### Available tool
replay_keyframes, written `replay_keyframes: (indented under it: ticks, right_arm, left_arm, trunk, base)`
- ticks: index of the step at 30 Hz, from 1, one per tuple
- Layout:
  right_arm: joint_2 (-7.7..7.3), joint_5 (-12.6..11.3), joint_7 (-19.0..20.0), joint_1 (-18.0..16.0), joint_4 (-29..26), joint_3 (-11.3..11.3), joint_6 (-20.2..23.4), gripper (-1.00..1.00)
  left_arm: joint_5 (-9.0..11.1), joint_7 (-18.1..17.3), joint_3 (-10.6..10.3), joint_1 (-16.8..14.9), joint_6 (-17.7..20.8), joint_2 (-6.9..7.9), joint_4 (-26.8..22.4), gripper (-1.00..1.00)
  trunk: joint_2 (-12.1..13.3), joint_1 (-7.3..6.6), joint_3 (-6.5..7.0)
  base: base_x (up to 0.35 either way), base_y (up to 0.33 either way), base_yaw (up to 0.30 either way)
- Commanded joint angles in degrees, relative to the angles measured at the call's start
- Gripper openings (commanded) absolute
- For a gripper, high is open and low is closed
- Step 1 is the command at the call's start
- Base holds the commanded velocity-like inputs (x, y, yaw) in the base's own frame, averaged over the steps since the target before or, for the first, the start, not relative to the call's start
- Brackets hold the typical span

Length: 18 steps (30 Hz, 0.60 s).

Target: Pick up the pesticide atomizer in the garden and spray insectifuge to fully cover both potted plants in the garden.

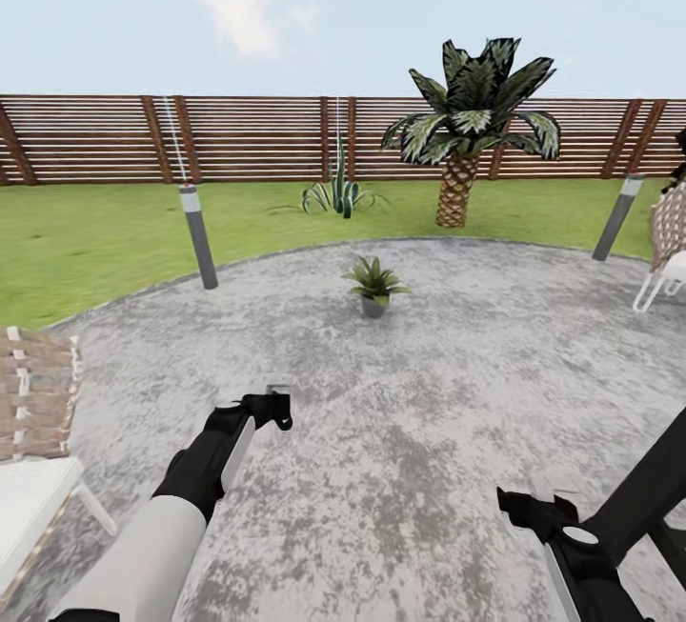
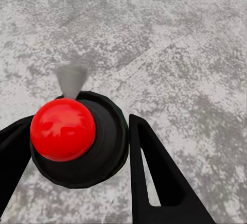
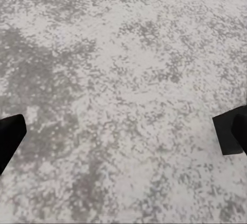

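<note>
Clamping the pesticide atomizer (image 2: 77, 141) between closed fingers, our left gripper (image 1: 272, 410) hovers low over the patio (image 1: 457, 393) — red dot up. Our right gripper (image 1: 538, 512) hangs spread wide, empty. Pickup looks done (we judge); next we need to close on the potted plant (image 1: 375, 284) well ahead and aim the nozzle. Beyond — lawn (image 1: 95, 241), palm (image 1: 472, 127), slatted fence (image 1: 248, 136).
</note>
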Motion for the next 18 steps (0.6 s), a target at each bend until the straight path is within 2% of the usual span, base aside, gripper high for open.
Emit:
replay_keyframes:
  ticks: [1, 5, 11, 18]
  right_arm:
    - [0.01, 0.5, 0.0, 0.0, -0.1, 0.0, 0.3, 1.00]
    - [0.01, 0.5, 0.0, 0.0, -0.1, 0.0, 0.4, 1.00]
    - [0.01, 0.5, 0.0, 0.0, -0.1, 0.0, 0.4, 1.00]
    - [-0.05, 0.5, 0.0, 0.0, -0.1, -0.1, 0.4, 1.00]
  left_arm:
    - [0.1, -0.1, 0.0, 0.0, 0.3, -0.01, -0.1, -1.00]
    - [0.1, -0.1, 0.0, 0.0, 0.3, -0.02, -0.1, -1.00]
    - [0.1, -0.1, 0.0, 0.0, 0.3, -0.03, -0.1, -1.00]
    - [0.1, -0.1, 0.0, 0.0, 0.3, -0.03, -0.1, -1.00]
  trunk:
    - [0.0, 0.02, -0.06]
    - [0.0, 0.02, -0.01]
    - [0.0, 0.02, 0.26]
    - [0.0, 0.02, 0.31]
  base:
    - [0.338, 0.000, -0.001]
    - [0.338, 0.000, -0.039]
    - [0.338, 0.000, -0.148]
    - [0.338, 0.000, -0.022]
